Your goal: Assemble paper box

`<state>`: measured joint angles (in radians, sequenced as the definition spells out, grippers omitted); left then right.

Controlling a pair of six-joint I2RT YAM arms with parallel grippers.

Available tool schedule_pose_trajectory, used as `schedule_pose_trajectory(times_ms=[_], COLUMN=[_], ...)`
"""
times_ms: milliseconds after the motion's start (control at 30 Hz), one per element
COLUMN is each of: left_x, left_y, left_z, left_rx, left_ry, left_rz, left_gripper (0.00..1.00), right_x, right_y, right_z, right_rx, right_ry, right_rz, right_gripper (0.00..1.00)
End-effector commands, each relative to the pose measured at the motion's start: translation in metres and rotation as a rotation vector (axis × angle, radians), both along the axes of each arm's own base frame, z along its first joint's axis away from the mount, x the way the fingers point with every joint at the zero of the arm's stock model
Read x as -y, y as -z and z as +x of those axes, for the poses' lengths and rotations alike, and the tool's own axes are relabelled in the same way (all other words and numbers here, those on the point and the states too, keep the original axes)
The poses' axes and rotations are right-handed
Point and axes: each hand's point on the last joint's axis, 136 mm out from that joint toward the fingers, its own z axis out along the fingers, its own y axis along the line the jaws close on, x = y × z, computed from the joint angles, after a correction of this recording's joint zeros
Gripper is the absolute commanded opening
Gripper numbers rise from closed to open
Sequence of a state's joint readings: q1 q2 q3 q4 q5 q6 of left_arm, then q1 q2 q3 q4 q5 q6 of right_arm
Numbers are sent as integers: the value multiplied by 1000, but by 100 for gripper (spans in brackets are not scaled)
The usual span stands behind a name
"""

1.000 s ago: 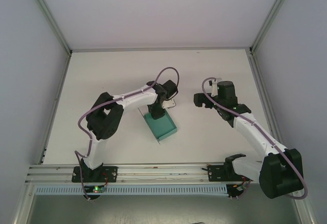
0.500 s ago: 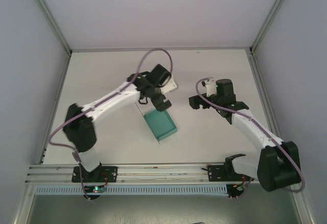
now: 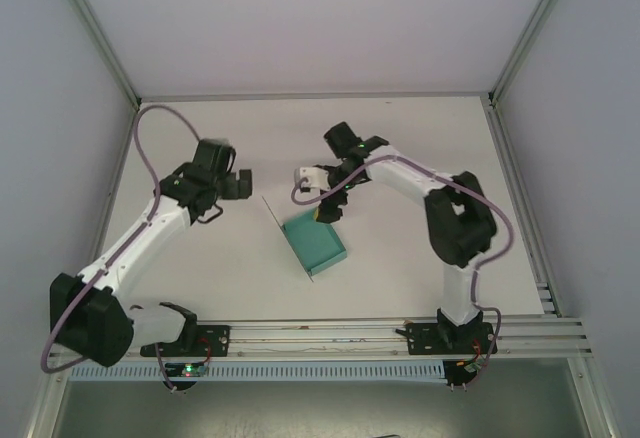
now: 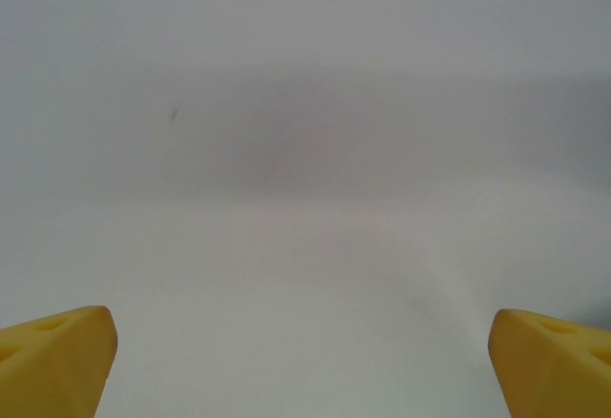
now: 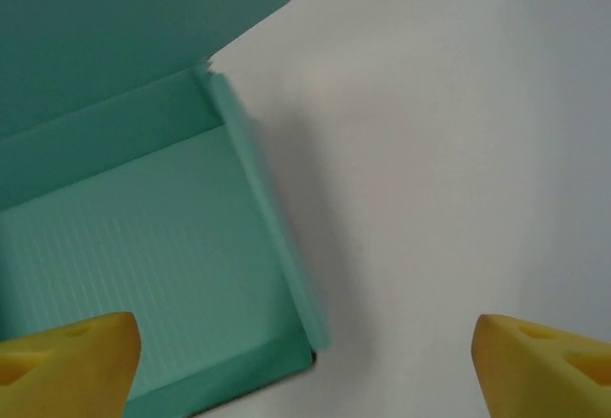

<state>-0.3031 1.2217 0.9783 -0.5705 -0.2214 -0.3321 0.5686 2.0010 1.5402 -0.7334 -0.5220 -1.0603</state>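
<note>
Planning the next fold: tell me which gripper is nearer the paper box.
Right. The right gripper hovers at the paper box's far edge; the left gripper sits off to its left, apart.

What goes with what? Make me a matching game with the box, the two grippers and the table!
Things:
1. box
2. left gripper
3. right gripper
4. table

Clues:
A. white and flat
B. open, over bare table, away from the box
C. teal, lying open
D. open, hanging over the box's edge

Pairs: 1-C, 2-B, 3-D, 4-A
</note>
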Motion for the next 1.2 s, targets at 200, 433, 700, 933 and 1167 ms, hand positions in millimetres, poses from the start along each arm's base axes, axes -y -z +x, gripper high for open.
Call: schedule_pose_trajectory(times_ms=[200,433,700,933,1167], left_x=[-39,-48,-50,-26,37], left_y=[5,-12,-54,-62,-52], left_z=[-38,-43,-33,-16,-3], left_rx=[64,116,251,258,226], left_ry=[-223,-241,-271,-149,186], left_rz=[-103,-84,-122,-171,-313], left_gripper=[100,100,100,100,100], right_x=[-24,-28,47,91,81], right_y=[33,45,20,29,13], right_z=[-17,14,77,30,14], right_rx=[-54,33,92,-84,-72], right_ry=[-193,53,1193,1796,1796], right_rz=[-92,-127,-70,188,161], right_gripper=[56,10,6,14,30])
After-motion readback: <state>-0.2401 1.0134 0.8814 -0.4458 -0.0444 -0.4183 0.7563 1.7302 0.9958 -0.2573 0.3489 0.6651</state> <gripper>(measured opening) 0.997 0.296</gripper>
